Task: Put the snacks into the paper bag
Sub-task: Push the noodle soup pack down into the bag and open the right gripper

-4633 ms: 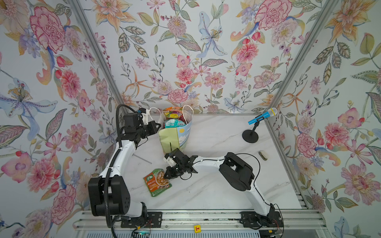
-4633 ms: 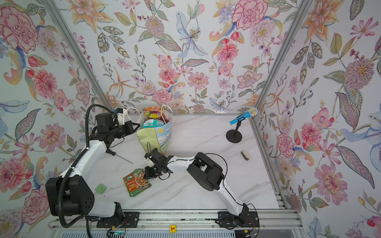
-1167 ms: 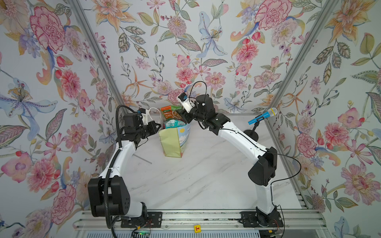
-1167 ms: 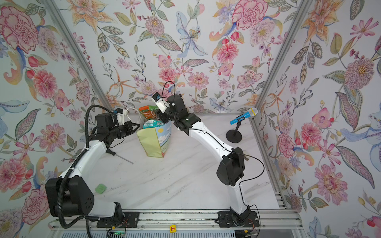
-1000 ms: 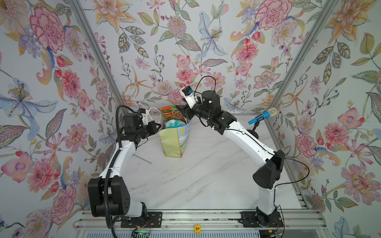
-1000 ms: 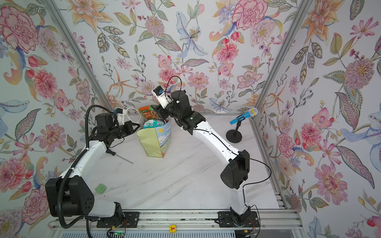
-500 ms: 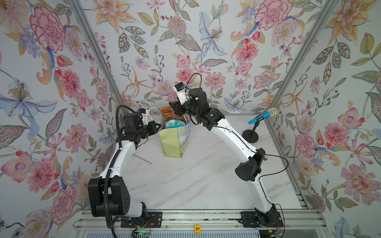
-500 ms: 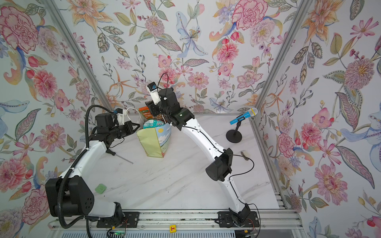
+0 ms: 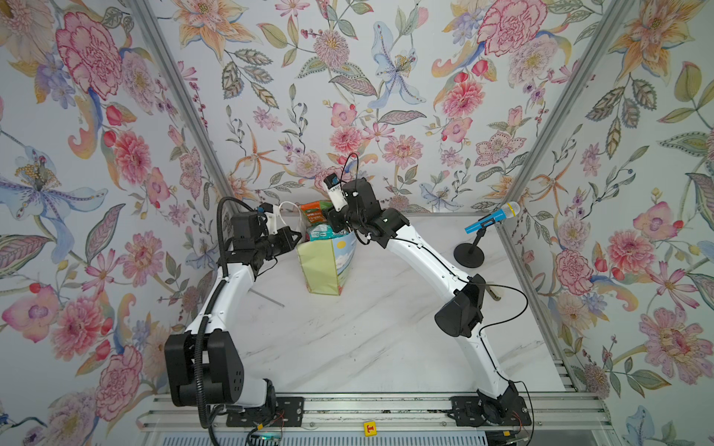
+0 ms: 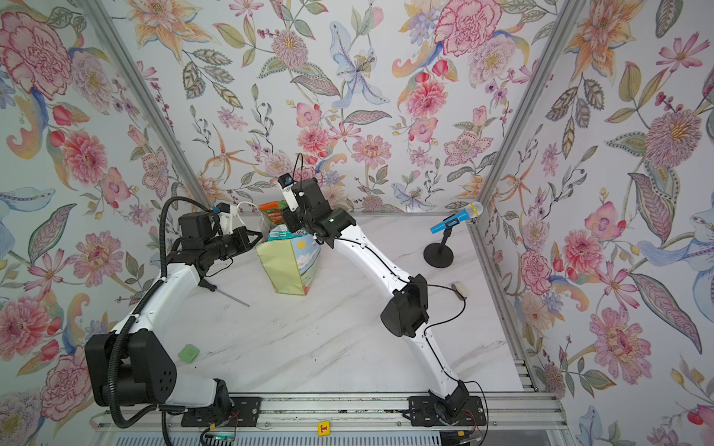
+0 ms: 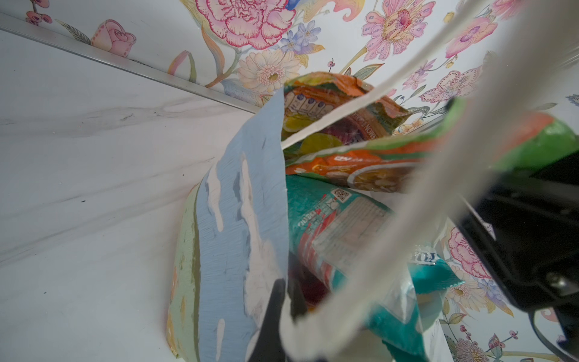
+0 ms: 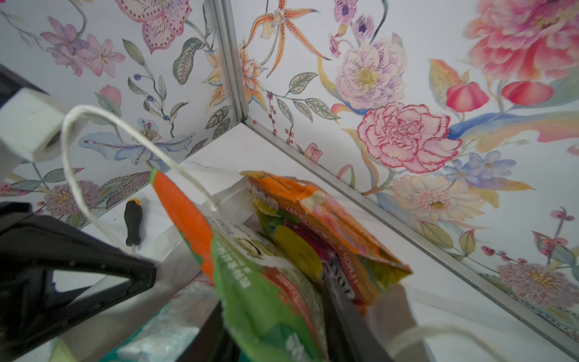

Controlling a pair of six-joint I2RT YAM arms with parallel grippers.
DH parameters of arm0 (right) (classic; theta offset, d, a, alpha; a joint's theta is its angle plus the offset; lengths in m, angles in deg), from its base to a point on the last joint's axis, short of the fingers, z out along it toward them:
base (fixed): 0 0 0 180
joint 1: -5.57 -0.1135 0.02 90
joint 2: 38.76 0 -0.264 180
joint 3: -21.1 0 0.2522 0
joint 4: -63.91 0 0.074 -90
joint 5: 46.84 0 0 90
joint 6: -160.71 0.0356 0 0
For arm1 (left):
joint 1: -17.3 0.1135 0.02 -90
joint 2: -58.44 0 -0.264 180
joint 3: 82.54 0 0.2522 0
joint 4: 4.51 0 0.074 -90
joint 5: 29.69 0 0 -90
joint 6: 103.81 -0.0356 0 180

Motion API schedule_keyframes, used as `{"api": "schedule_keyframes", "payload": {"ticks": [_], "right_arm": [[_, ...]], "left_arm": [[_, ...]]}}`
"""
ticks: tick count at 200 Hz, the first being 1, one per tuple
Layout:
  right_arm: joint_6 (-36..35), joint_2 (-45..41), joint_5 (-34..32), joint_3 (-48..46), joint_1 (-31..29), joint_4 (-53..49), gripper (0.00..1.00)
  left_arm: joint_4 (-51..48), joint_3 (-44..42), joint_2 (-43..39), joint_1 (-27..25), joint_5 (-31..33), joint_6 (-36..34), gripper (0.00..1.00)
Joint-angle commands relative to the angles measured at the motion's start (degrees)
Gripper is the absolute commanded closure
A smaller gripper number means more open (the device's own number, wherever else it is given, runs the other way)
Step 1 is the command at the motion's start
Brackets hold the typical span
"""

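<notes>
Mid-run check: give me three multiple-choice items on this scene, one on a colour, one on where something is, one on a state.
1. The paper bag has a narrow side that is: A pale green; B red; C black.
2. The screwdriver lies: A inside the bag; B on the table by the left arm; C under the microphone.
3. The left gripper is: A wide open; B shut on the bag's rim; C gripping the screwdriver.
Key: 1A, plain in both top views; 2B, both top views show it on the marble beside that arm; 3B, the left wrist view shows it pinching the bag's wall.
</notes>
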State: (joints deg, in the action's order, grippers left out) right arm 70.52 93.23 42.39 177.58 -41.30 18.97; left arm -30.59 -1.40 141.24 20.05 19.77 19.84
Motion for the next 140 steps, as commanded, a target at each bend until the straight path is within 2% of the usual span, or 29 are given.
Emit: {"api": "schedule_keyframes", "payload": {"ticks": [1,32,59,101,140], "right_arm": [[-1.46,-3.63,3.29,-4.2,-2.67,-2.17,0.59],[1.53,-6.8,6.11,-9.82,-3.44,-2.13,0.59],[4.06,-9.29,6.85,-13.14,-3.14,-2.13,0.54],[5.96,-13.32,10.41,-9.83,-1.61,-2.09,0.47],[7.61,-12.85,12.24,-6.43,-1.64,-1.84,0.46]], "left_arm": [[0.72,1.6,-1.66,0.6,-2.09,-1.13,1.0],[0.76,1.62,-1.9,0.63,-2.21,-1.06,1.0],[0.63,1.53,-2.08,0.57,-2.31,-1.1,1.0],[0.46,1.5,-2.21,0.6,-2.27,-1.31,1.0],[0.63,1.42,-2.13,0.6,-2.41,-1.22,1.0]]}}
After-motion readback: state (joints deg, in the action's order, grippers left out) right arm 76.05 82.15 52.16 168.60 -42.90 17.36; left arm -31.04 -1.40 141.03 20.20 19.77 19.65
